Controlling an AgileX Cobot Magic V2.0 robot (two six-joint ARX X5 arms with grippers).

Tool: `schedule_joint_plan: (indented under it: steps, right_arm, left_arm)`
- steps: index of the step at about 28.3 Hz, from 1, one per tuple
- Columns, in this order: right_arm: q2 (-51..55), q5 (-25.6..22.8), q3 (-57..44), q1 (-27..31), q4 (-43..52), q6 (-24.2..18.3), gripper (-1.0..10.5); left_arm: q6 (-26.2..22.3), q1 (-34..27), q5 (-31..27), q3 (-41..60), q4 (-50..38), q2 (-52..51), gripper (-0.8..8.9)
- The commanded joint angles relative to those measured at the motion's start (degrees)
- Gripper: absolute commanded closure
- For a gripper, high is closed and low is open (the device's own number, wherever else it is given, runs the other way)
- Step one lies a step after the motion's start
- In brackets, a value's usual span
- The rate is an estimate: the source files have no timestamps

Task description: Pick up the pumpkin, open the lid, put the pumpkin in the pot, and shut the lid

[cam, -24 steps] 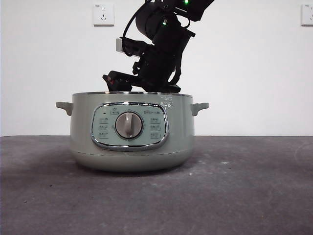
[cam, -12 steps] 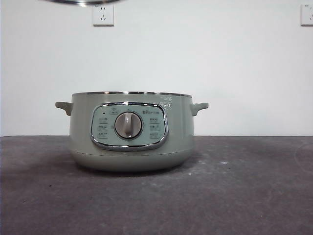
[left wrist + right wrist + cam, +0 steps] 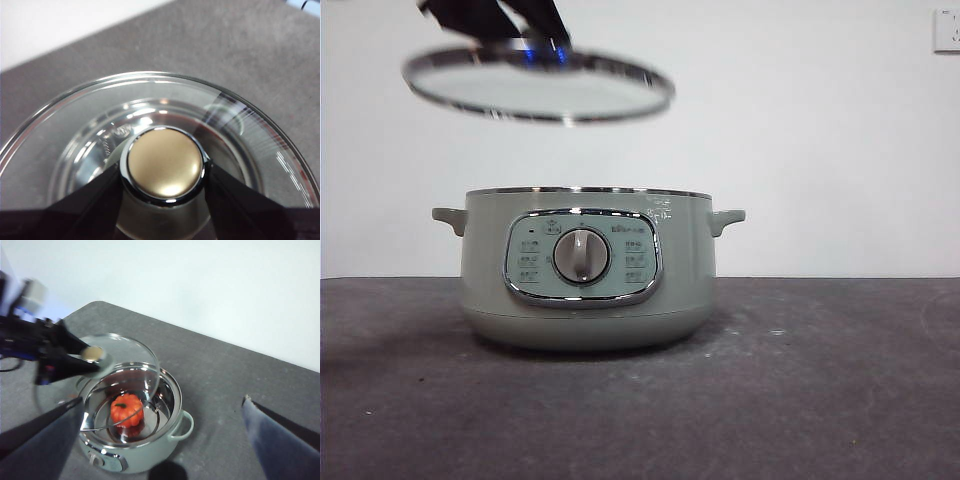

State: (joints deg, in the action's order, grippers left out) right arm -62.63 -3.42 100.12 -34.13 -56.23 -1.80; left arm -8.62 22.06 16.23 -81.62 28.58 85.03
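My left claw (image 3: 165, 172) pinches the lid (image 3: 538, 86) by its knob (image 3: 165, 163), holding it tilted in the air above the pot (image 3: 588, 268), toward its left. Pumpkin (image 3: 126, 409) sits inside the open pot. My right claw (image 3: 160, 440) is spread wide, high over the bench (image 3: 820, 380).

The pumpkin (image 3: 126, 410) sits inside the open pot (image 3: 150, 452) on its shiny floor. The left gripper (image 3: 92, 360) is clamped on the knob of the glass lid (image 3: 135, 357), which hangs tilted over the pot. The right gripper (image 3: 160, 440) is spread wide, well above the grey table (image 3: 225, 385).
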Motion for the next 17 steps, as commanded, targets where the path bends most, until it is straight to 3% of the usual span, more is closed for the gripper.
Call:
schedule_joint_plan:
  steps: [1, 17]
  right_arm:
    - [1.11, 0.04, -0.15, -0.07, -1.29, 0.92, 3.8]
    - [1.62, 0.07, -0.17, -0.07, -6.08, 0.9, 3.8]
  left_arm:
    - [-1.11, 0.46, 0.76, -0.26, -4.28, 2.16, 8.22]
    - [-1.09, 2.01, 0.68, -0.26, -9.64, 10.69, 8.22]
